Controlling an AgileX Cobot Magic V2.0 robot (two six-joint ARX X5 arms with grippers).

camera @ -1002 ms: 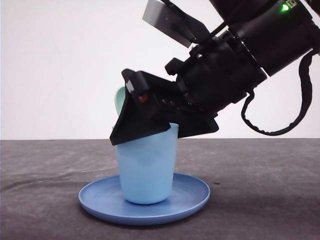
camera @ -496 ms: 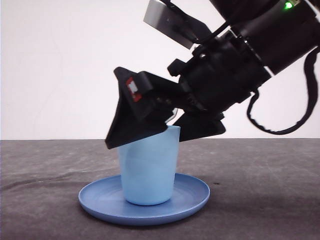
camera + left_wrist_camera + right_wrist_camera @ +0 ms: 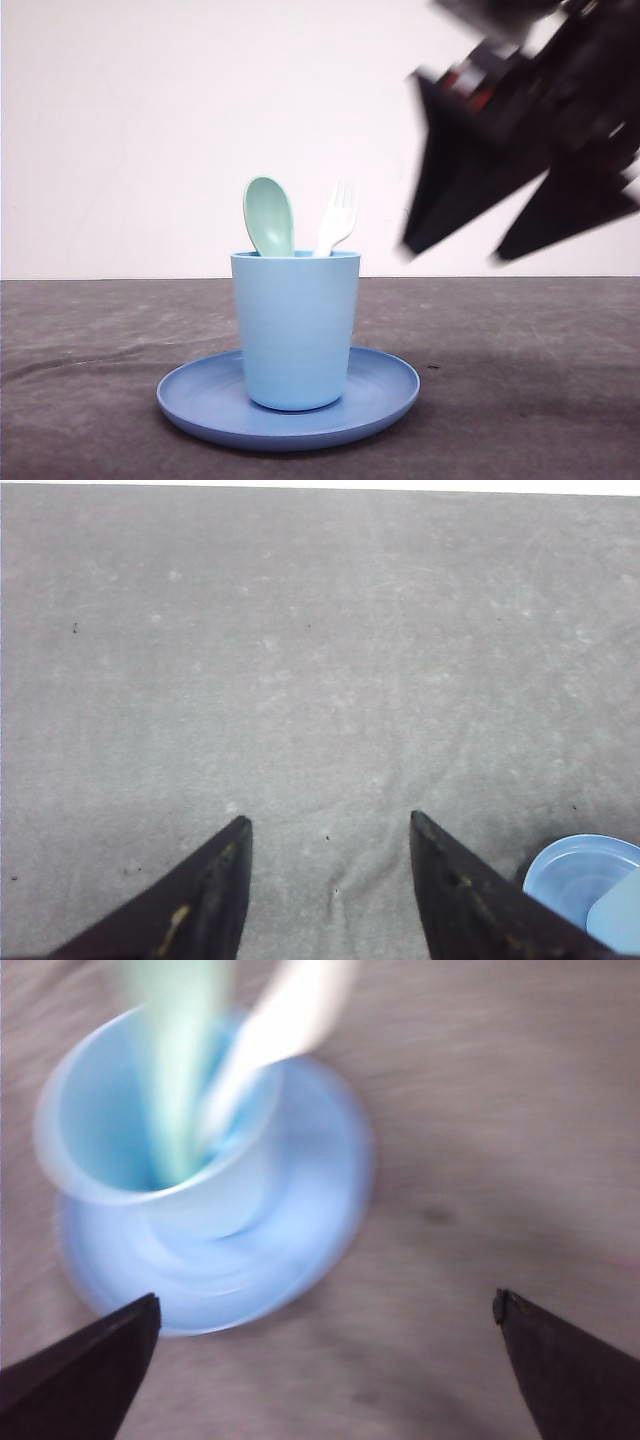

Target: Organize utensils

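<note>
The mint-green spoon [image 3: 269, 216] and the white fork [image 3: 337, 219] both stand upright in the light blue cup [image 3: 295, 330], which sits on the round blue plate [image 3: 385, 395]. My right gripper [image 3: 455, 252] hangs up and to the right of the cup, motion-blurred, open and holding nothing. In the right wrist view its gripper [image 3: 328, 1305] is spread wide over bare cloth, with the cup [image 3: 150, 1140], spoon [image 3: 180, 1050] and fork [image 3: 275, 1030] ahead. My left gripper [image 3: 328, 823] is open over bare cloth, and the plate [image 3: 575, 870] shows at the edge.
A grey cloth [image 3: 520, 380] covers the table around the plate. A white wall [image 3: 130, 130] stands behind it. The cloth [image 3: 320, 660] ahead of the left gripper carries no objects.
The right gripper has swung off the cup to the right. The fork and spoon now stand uncovered in the cup.
</note>
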